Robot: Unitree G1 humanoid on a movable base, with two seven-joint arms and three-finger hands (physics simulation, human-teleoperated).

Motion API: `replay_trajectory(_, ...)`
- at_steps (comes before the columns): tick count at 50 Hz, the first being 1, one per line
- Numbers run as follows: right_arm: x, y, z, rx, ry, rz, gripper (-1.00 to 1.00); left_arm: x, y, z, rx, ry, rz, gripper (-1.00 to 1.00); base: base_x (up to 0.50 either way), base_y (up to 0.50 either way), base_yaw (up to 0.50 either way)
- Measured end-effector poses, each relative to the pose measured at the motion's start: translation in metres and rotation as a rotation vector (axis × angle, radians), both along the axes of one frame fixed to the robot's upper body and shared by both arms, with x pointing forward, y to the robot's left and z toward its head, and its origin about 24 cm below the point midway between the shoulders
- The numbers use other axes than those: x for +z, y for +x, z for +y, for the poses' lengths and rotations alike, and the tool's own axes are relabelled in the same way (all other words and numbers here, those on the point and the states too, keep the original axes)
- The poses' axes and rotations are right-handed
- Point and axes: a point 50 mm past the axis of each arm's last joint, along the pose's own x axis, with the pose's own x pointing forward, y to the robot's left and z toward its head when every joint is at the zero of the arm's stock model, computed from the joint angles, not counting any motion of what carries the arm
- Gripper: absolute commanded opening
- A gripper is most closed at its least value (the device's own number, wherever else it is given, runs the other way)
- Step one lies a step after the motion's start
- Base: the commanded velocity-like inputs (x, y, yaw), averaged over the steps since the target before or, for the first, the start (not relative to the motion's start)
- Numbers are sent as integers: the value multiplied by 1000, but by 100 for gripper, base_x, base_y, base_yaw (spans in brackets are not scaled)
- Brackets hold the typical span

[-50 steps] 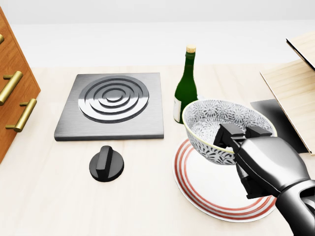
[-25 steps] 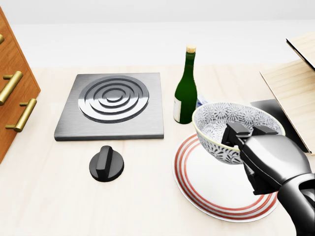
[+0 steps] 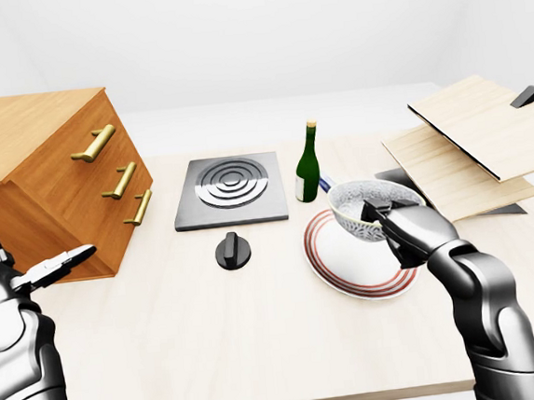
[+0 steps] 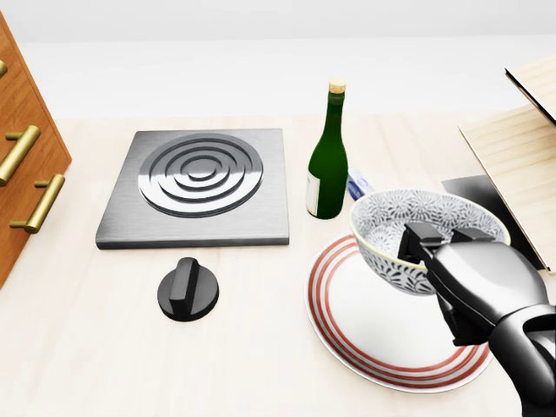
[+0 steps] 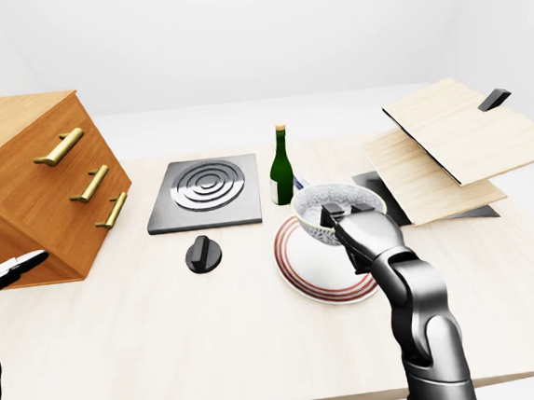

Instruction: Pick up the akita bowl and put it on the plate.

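The akita bowl (image 4: 395,234), white with a grey flower pattern, hangs tilted just above the upper right part of the plate (image 4: 365,334), a white plate with red rings. My right hand (image 4: 439,243) is shut on the bowl's near rim, fingers hooked inside it. In the left-eye view the bowl (image 3: 361,206) sits over the plate (image 3: 348,266). My left hand (image 3: 53,267) is at the far left, away from the table things, fingers spread open and holding nothing.
A green wine bottle (image 4: 329,156) stands just upper left of the bowl. A steel burner plate (image 4: 200,187) and a black knob (image 4: 188,289) lie to the left. A wooden drawer cabinet (image 3: 54,176) is at left; stacked wooden boards (image 3: 472,140) at right.
My right hand has carried the bowl a little to the right and slightly down over the plate. The bottle and other things have not moved.
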Motion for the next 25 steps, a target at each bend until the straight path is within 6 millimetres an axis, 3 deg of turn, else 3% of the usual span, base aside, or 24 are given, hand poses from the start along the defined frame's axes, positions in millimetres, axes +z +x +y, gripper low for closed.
replay_trajectory(25,-6,5,-7,-37,-56,37,-100,0,0,0,1,-2,1,100,0,0,0)
